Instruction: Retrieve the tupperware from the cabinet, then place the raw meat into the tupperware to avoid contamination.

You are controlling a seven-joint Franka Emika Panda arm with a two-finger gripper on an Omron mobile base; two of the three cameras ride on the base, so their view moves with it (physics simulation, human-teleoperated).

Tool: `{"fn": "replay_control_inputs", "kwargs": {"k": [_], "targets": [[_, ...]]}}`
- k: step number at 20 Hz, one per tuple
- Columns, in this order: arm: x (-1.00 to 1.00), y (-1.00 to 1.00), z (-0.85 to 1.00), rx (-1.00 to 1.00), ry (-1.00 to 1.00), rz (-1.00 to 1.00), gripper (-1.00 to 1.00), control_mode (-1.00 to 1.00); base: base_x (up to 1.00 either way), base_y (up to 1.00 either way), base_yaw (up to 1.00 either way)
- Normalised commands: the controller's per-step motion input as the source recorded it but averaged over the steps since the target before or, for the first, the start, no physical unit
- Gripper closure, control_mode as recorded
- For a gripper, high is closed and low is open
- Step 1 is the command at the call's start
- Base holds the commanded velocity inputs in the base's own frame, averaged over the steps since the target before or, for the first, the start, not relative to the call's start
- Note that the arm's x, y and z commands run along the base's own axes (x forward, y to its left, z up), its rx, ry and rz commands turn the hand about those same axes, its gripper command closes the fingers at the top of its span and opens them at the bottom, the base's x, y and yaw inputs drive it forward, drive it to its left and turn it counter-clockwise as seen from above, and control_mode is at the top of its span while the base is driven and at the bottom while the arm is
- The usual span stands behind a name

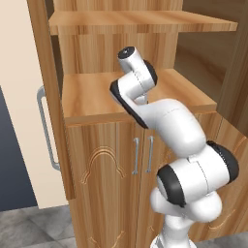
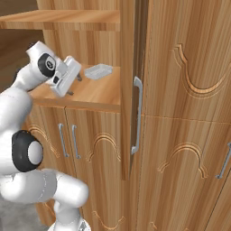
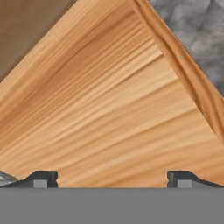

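Observation:
The tupperware (image 2: 98,71), a small clear box, lies on the middle shelf (image 2: 97,94) of the open cabinet (image 2: 180,113). My gripper (image 2: 75,85) hovers just above that shelf, a short way to the left of the box and apart from it. It points down at the wood with its jaws open and nothing between them. In the hand view the two fingertips (image 3: 41,178) stand wide apart over bare shelf wood (image 3: 109,118). The arm (image 1: 164,121) reaches into the cabinet (image 1: 97,164) over the same shelf (image 1: 92,97). The raw meat is out of view.
An upper shelf (image 2: 63,20) hangs close above the hand. The cabinet's open right door (image 2: 128,90) with a silver bar handle (image 2: 136,115) stands edge-on right of the tupperware. The left door (image 1: 19,97) is swung open. Closed lower doors with paired handles (image 1: 143,155) sit below.

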Motion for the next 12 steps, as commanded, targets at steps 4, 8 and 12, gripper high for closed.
{"fn": "replay_control_inputs", "kwargs": {"k": [4, 8, 12], "targets": [[0.62, 0.07, 0.15, -0.07, 0.04, 0.00, -1.00, -1.00, 0.00, 0.00, 0.00], [0.44, 0.15, 0.13, -0.07, -0.01, -0.04, -1.00, -1.00, 0.00, 0.00, 0.00], [0.40, 0.04, -0.02, -0.03, -0.02, -0.03, -1.00, -1.00, 0.00, 0.00, 0.00]]}}
